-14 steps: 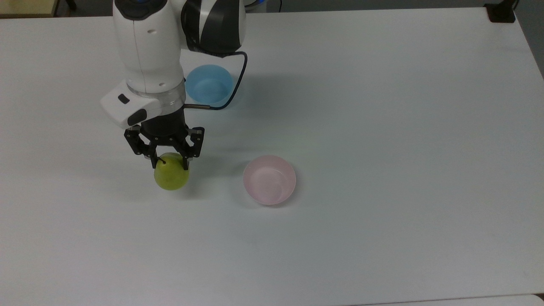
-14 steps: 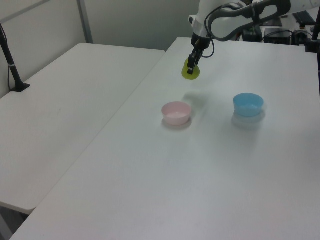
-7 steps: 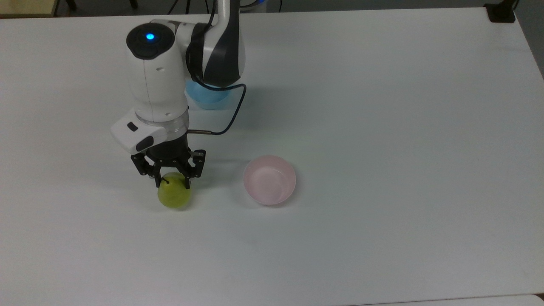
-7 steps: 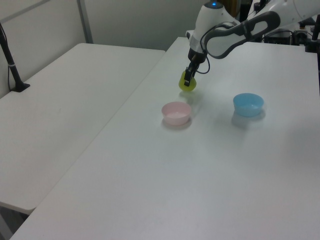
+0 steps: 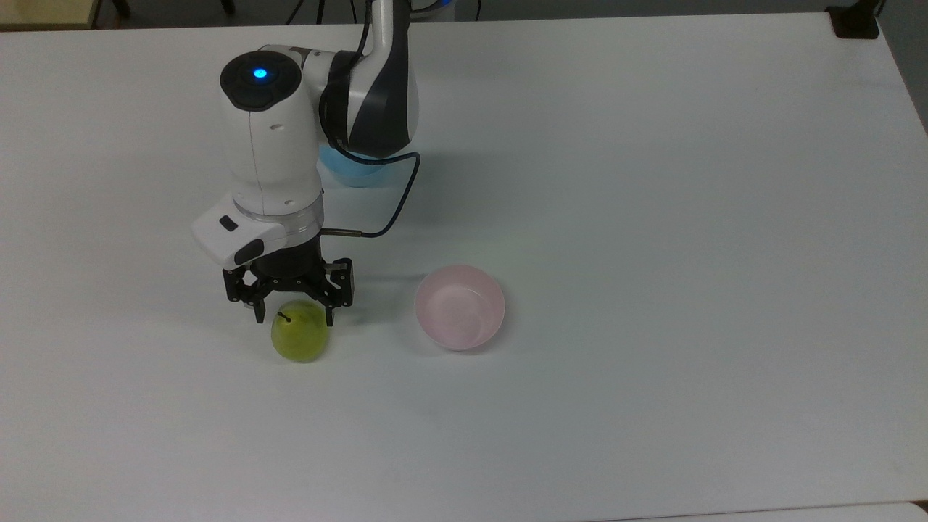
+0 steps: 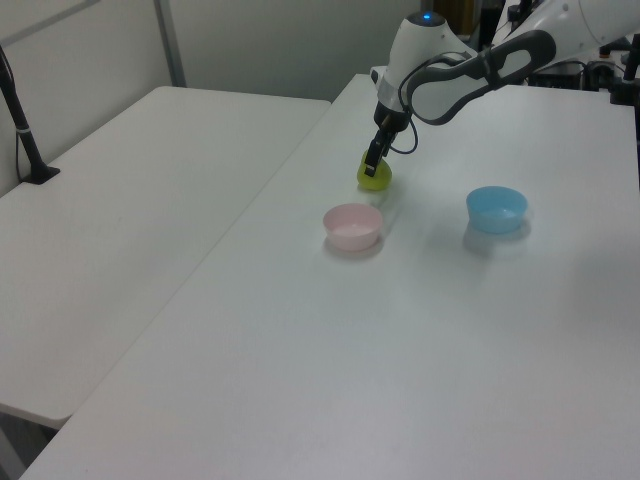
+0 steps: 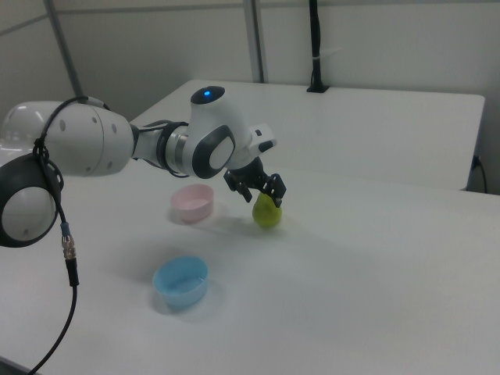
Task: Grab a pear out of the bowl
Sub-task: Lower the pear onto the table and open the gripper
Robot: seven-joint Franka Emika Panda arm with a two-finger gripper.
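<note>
Your gripper (image 5: 292, 316) sits right over the pear (image 5: 299, 338), fingers spread to either side of its top and not squeezing it. The pear stands on the table (image 5: 652, 217), outside the pink bowl (image 5: 460, 307), which is a short way off on the top view's right. The blue bowl (image 6: 496, 208) is well apart, partly under your arm in the top view.

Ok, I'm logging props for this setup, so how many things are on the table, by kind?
Bowls: 2, the pink bowl and the blue bowl
Pears: 1, the pear, on the table just under the gripper
Total: 3
</note>
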